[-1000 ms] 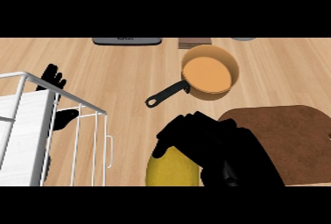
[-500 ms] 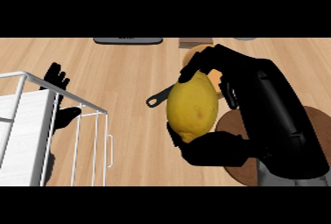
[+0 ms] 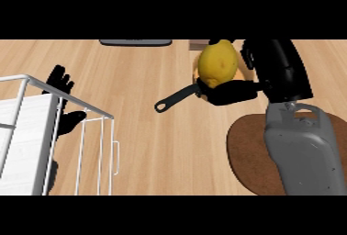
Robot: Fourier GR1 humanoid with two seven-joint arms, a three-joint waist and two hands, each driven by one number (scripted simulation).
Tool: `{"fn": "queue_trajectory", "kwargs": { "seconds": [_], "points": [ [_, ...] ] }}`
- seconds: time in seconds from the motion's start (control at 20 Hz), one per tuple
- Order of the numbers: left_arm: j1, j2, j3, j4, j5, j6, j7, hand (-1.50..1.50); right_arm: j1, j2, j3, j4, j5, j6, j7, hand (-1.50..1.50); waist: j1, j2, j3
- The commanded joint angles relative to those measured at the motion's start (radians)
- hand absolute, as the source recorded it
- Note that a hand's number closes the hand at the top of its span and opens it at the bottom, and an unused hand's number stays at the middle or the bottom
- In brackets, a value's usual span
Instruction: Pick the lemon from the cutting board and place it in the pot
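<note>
My right hand (image 3: 234, 92) is shut on the yellow lemon (image 3: 217, 64) and holds it in the air over the pot, which it mostly hides. Only the pot's black handle (image 3: 177, 97) shows clearly, sticking out to the lower left. The brown cutting board (image 3: 249, 156) lies at the lower right, partly under my grey right forearm (image 3: 301, 151). My left hand (image 3: 62, 87) rests open at the left, fingers up, behind the white wire rack (image 3: 75, 137).
The white wire rack fills the lower left corner. A dark flat object (image 3: 136, 42) lies at the counter's far edge, and a small brown item (image 3: 198, 44) sits beside it. Bare wooden counter (image 3: 169, 147) spreads through the middle.
My right hand has carried the lemon up and away from the cutting board toward the pot, moving farther and to the right. The left hand has not moved.
</note>
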Motion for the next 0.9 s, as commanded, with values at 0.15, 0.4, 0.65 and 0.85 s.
{"fn": "queue_trajectory", "kwargs": {
  "seconds": [0.15, 0.4, 0.65, 0.85],
  "points": [
    [-0.069, -0.003, 0.01, -0.017, 0.017, 0.004, 0.04, 0.0, -0.075, -0.1, 0.039, 0.32, 0.261, -0.163, -0.15, 1.5, 0.012, 0.003, 0.002],
    [-0.044, -0.004, 0.035, 0.033, 0.005, 0.001, -0.02, 0.0, -0.145, -0.096, -0.044, 0.6, 0.224, -0.272, -0.316, 1.5, 0.005, 0.0, 0.003],
    [-0.01, -0.008, 0.015, -0.011, 0.003, -0.017, -0.021, 0.0, -0.204, -0.035, -0.118, 0.863, 0.159, -0.311, -0.358, 1.5, 0.024, 0.005, 0.003],
    [-0.042, -0.012, 0.01, -0.045, -0.003, 0.004, 0.039, 0.0, -0.272, -0.04, -0.195, 0.983, 0.049, -0.219, -0.42, -1.5, 0.027, 0.005, 0.004]
  ]
}}
